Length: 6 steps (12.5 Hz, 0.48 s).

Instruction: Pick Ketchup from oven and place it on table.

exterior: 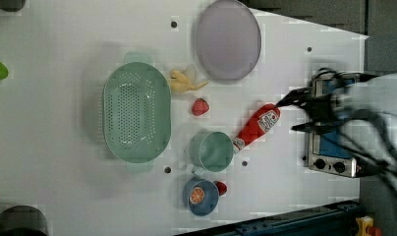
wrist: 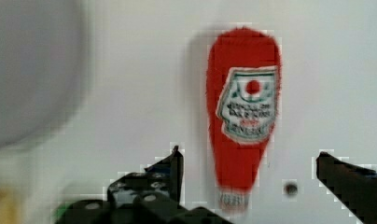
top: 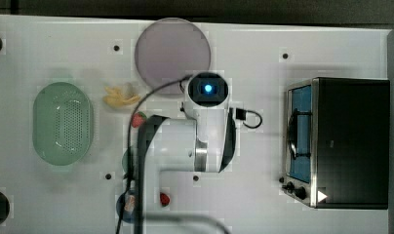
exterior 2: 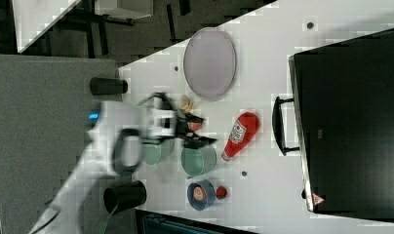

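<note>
The white desk (exterior: 64, 187), dotted with small dark screw holes, is carrying everything here. The Ketchup (exterior: 258, 126) is lying flat on it, its white cap just beside a green cup (exterior: 213, 151). A round grey-lilac plate (exterior: 228, 39) is sitting near the far edge in the left view, with a banana peel (exterior: 184, 81) and a strawberry (exterior: 200, 106) close by. A green perforated basket (exterior: 136, 112) is resting at the left view's left. A blue bowl (exterior: 200, 196) holding an orange slice is sitting beside a second strawberry (exterior: 220, 187). The oven (top: 348, 141) is standing at the top view's right.
</note>
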Available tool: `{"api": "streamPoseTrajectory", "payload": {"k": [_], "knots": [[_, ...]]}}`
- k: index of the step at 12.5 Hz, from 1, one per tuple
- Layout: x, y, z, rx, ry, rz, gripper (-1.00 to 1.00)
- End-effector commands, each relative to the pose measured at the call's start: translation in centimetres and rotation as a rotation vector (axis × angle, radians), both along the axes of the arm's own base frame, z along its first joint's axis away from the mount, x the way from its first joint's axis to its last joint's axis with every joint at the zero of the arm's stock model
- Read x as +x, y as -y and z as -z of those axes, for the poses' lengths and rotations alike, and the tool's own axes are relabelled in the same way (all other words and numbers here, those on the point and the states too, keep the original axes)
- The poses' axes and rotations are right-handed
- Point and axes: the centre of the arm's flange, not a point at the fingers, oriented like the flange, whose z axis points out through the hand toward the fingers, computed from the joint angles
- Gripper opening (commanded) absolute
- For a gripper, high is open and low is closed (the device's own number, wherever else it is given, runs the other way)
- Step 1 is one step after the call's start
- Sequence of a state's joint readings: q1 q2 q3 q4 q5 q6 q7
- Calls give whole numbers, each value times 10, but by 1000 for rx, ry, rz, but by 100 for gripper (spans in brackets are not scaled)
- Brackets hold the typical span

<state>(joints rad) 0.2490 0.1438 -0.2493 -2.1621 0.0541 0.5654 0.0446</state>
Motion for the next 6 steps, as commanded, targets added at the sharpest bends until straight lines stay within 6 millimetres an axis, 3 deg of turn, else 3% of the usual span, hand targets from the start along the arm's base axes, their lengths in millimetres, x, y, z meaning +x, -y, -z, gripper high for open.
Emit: {"api": "streamPoseTrajectory", "payload": {"k": [1, 4, 6], "knots": [[15, 17, -153, 54, 175, 50, 100], [5, 13, -247, 42, 231, 12, 100], [-5, 17, -285, -28, 206, -15, 100]]}}
